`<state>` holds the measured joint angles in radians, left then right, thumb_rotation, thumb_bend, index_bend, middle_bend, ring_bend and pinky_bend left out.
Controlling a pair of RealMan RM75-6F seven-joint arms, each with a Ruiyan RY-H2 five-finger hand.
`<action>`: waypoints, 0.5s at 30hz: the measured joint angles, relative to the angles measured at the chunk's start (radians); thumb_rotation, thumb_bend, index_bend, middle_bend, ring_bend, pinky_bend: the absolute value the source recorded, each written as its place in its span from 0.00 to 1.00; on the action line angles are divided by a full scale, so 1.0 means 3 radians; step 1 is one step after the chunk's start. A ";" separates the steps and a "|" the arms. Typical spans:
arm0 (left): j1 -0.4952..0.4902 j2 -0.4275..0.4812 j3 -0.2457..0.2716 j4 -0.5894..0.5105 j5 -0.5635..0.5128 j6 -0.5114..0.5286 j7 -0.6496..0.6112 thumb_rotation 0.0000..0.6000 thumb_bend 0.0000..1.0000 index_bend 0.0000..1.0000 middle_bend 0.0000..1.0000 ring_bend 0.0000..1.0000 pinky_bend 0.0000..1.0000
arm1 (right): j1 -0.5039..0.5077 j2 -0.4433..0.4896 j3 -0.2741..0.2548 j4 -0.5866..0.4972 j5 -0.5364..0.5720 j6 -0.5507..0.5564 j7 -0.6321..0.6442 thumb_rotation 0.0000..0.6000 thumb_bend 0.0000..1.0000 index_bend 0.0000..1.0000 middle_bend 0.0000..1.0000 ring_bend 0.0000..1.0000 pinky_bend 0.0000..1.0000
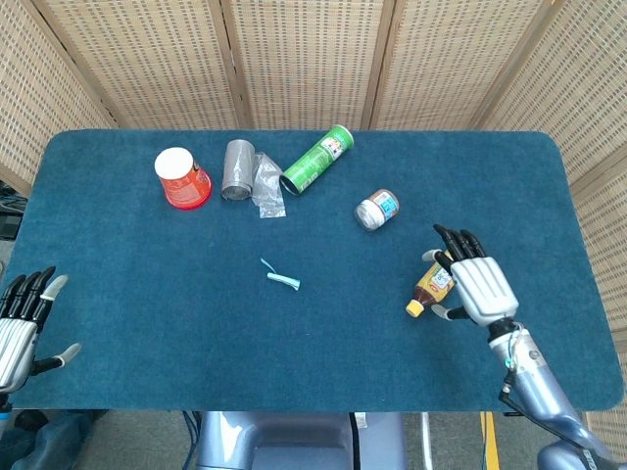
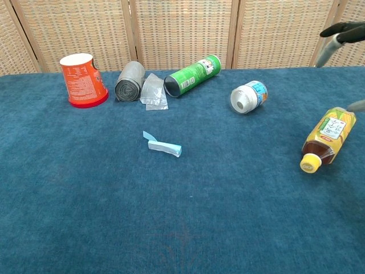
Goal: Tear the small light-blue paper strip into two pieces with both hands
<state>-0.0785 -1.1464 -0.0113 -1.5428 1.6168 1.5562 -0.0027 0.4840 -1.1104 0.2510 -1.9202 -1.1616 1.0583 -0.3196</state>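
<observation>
The small light-blue paper strip lies folded on the blue cloth near the table's middle, untouched. My right hand hovers open, palm down, over the lying yellow bottle, well to the right of the strip. In the chest view only its dark fingertips show at the top right edge. My left hand is open at the table's front left corner, far from the strip, and the chest view does not show it.
Along the far side stand an upturned orange cup, a grey bag roll, a lying green tube can and a small lying jar. The yellow bottle lies at the right.
</observation>
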 measured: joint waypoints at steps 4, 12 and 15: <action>-0.0030 0.0002 -0.0034 -0.0007 -0.0103 -0.0089 0.0006 1.00 0.00 0.00 0.00 0.00 0.00 | 0.0369 -0.0381 0.0120 0.0110 0.0707 -0.0108 -0.0423 1.00 0.00 0.23 0.00 0.00 0.00; -0.0097 -0.0006 -0.0104 -0.0016 -0.0310 -0.0267 0.0067 1.00 0.00 0.00 0.00 0.00 0.00 | 0.1172 -0.1396 0.0290 0.0734 0.1778 -0.0031 -0.1172 1.00 0.00 0.15 0.00 0.00 0.00; -0.0124 -0.0010 -0.0134 -0.0020 -0.0388 -0.0328 0.0090 1.00 0.00 0.00 0.00 0.00 0.00 | 0.1392 -0.1724 0.0328 0.1037 0.1908 0.0044 -0.1308 1.00 0.00 0.16 0.00 0.00 0.00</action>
<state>-0.1155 -1.1495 -0.0515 -1.5488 1.5003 1.4576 0.0244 0.9017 -1.6275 0.3493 -1.6090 -0.5893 1.0715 -0.7120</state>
